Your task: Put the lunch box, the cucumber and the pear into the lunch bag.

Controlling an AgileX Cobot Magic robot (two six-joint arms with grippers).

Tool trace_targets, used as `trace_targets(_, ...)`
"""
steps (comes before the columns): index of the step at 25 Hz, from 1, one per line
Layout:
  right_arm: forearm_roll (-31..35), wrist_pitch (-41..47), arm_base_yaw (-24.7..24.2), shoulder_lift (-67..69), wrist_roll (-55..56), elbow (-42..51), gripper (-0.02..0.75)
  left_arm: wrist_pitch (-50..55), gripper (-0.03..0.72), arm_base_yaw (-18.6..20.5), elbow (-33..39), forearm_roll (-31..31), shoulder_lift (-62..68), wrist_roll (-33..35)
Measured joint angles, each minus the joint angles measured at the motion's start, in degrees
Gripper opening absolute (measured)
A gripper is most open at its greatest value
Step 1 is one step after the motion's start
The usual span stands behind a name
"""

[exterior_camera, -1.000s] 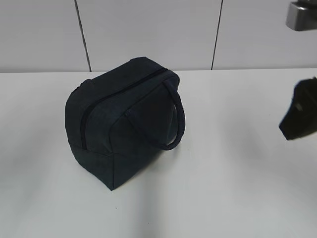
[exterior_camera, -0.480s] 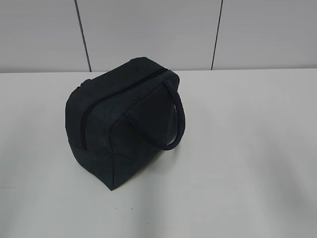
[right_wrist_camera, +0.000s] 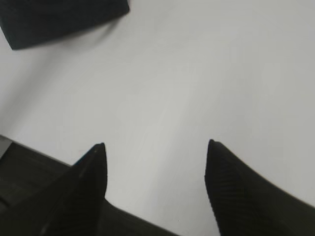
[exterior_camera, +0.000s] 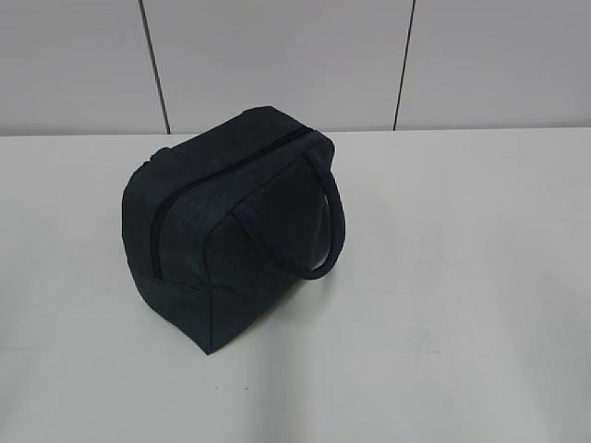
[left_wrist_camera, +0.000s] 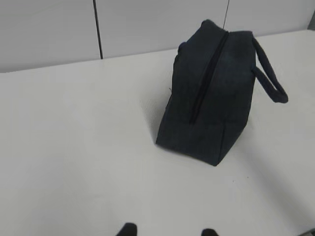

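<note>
The dark navy lunch bag [exterior_camera: 231,221] stands on the white table, zipper shut, one padded loop handle hanging to its right. It also shows in the left wrist view [left_wrist_camera: 211,93] and its corner shows in the right wrist view [right_wrist_camera: 59,19]. My left gripper [left_wrist_camera: 167,230] is open and empty, well short of the bag, only its tips in view. My right gripper [right_wrist_camera: 155,147] is open and empty above bare table, away from the bag. Neither gripper shows in the exterior view. The lunch box, cucumber and pear are out of view.
The white table [exterior_camera: 443,295] stretches around the bag. A grey panelled wall [exterior_camera: 277,55] with dark seams stands behind the table's far edge. The table's near edge shows at the lower left of the right wrist view [right_wrist_camera: 29,157].
My right arm, seen at the right edge one second ago, has drawn out of the exterior view. The bag has not moved.
</note>
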Motion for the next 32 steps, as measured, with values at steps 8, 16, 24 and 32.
trace_targets(8,0.0,3.4,0.0,-10.8,0.0,0.4,0.491,0.1,0.246,0.0,0.0,0.1,-3.0,-0.1)
trace_targets(16,-1.2,5.9,0.0,-10.9,0.0,1.6,0.491,0.1,0.246,0.0,0.0,0.1,-3.0,-0.1)
trace_targets(24,-1.3,5.9,0.1,-10.9,0.0,1.6,0.491,0.1,0.246,0.0,0.0,0.1,-3.0,-0.1)
trace_targets(32,-1.3,5.9,0.1,-10.9,0.0,1.6,0.491,0.1,0.246,0.0,0.0,0.0,-3.0,-0.1)
